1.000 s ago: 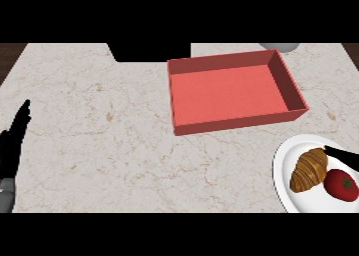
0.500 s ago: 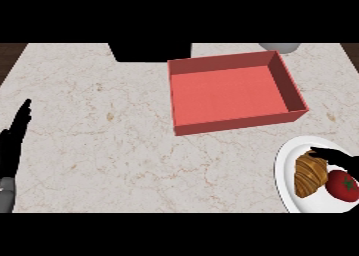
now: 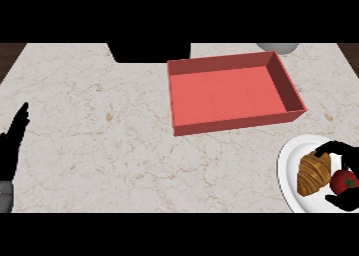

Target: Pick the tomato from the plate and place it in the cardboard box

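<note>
Head view, looking steeply down on a pale marbled tabletop (image 3: 101, 125). Nearest, at the lower right edge, a white plate (image 3: 287, 167) carries the tomato (image 3: 346, 183), small, round and bright red with a dark green stem patch on top. It lies on the plate's right side, just beside a golden-brown croissant (image 3: 312, 173) on its left. The right robot hand (image 3: 350, 202), black, is curled round the tomato: its fingers (image 3: 335, 148) arch over the far side and another part closes in from the near side, so the tomato sits between them. At the lower left edge the left robot hand (image 3: 10, 148) rests with fingers straight, holding nothing. Farther back, right of centre, the cardboard box (image 3: 234, 92) stands open, red, well apart from the plate. Beyond it, at the far edge, part of a grey rounded object (image 3: 276, 47) shows.
</note>
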You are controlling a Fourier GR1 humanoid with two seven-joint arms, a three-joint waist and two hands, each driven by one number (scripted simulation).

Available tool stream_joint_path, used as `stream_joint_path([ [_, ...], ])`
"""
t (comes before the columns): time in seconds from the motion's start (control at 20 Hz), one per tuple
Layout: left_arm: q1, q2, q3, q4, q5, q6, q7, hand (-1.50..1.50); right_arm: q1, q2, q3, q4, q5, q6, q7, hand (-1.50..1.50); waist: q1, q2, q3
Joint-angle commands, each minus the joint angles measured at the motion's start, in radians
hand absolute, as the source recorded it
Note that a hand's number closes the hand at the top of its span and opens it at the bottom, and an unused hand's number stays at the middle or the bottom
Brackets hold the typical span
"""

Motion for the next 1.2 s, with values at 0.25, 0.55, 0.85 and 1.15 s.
stream_joint_path([
  [0.25, 0.008, 0.020, 0.020, 0.010, -0.015, 0.013, 0.000, 0.00, 0.137, 0.232, -0.019, -0.305, 0.183, -0.166, 0.576, 1.50, -0.027, 0.002, 0.009],
  [0.55, -0.023, -0.015, -0.008, -0.027, -0.015, 0.005, 0.058, 0.00, 0.179, 0.251, 0.057, -0.684, 0.362, -0.100, 0.801, 1.50, -0.014, 0.004, 0.011],
  [0.85, -0.030, 0.001, 0.004, -0.030, -0.006, -0.022, 0.051, 0.00, 0.030, 0.218, 0.106, -0.854, 0.410, -0.038, 0.805, 1.50, 0.004, 0.008, 0.012],
  [1.15, -0.021, 0.000, 0.019, 0.011, -0.006, -0.040, -0.009, 0.00, -0.224, 0.286, 0.154, -0.698, 0.379, 0.015, 0.832, 1.50, 0.015, 0.012, 0.012],
])
